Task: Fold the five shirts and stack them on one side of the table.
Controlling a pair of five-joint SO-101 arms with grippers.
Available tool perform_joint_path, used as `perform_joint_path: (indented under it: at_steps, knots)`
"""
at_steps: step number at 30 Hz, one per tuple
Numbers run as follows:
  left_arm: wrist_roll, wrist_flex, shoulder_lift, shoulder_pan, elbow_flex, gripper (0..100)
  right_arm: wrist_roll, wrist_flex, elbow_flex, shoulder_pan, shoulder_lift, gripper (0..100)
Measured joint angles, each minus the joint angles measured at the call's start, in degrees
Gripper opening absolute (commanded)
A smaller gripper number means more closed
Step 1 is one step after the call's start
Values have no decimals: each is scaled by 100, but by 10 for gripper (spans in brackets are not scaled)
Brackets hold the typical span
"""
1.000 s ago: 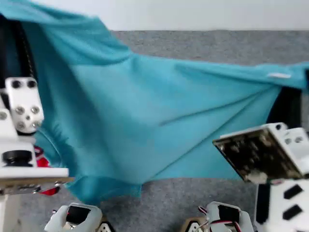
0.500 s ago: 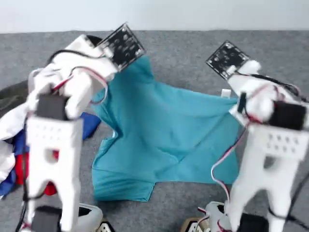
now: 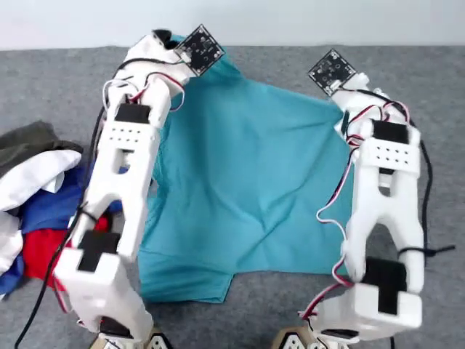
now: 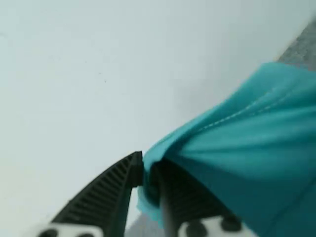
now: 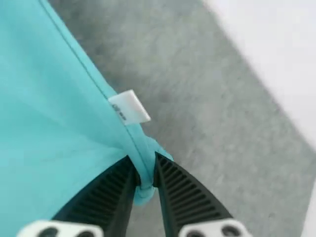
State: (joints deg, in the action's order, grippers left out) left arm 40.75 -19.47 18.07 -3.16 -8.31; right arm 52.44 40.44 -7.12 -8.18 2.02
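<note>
A teal shirt (image 3: 247, 182) lies spread on the grey table (image 3: 290, 69), stretched between both arms at its far edge. My left gripper (image 4: 147, 180) is shut on one far corner of the teal shirt (image 4: 247, 148), at the back left of the high view near the left arm's wrist (image 3: 196, 51). My right gripper (image 5: 143, 180) (image 3: 333, 73) is shut on the shirt's hem (image 5: 74, 123) beside a small white label (image 5: 127, 107), at the back right by the right arm's wrist. The near hem lies flat toward the table's front.
A heap of other shirts, dark green (image 3: 25, 138), white (image 3: 36, 178), blue (image 3: 51, 207) and red (image 3: 40, 251), lies at the table's left edge. A white wall (image 3: 290, 22) runs behind the table. Bare grey surface lies at the far right.
Both arms came down and in toward each other, carrying the teal shirt from up near the camera down onto the table and stretching it flat.
</note>
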Motion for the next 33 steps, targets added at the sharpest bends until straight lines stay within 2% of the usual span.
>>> perform_joint_path:
  at_steps: [8,13,16,21,33]
  knots:
    - [765,132,1662,0,-1767,15,0,-1319,0,-70,413,9]
    - [897,123,2145,0,-2435,15,0,-1609,0,-70,554,9]
    - [897,-299,2154,0,-2549,15,0,-1538,0,-79,571,9]
    - [897,-1978,1899,0,-2576,14,290,-580,0,-79,571,9]
    - [905,-7130,316,-185,-2576,14,448,2505,0,-79,141,9]
